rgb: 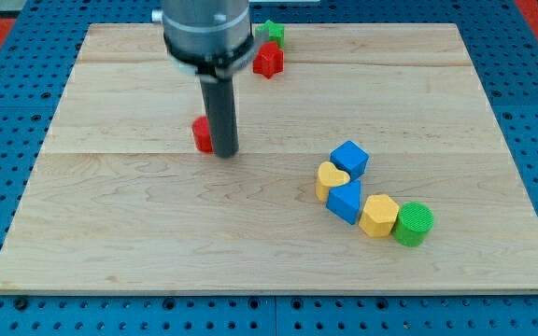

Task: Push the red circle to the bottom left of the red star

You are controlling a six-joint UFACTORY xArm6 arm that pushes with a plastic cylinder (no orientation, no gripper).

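Rod upright, my tip (226, 152) touching red circle's (201, 135) right side.

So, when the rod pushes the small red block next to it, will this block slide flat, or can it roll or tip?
The red circle looks low and flat-based, so it will probably slide, not tip. My tip sits at its right edge, off-centre, so it may turn or slip aside. The wooden board looks smooth, so little drag is likely.

The wooden board (110, 233) carries two red blocks (268, 62), two green (one cylindrical) (413, 224), two blue (349, 159) and two yellow (379, 216).
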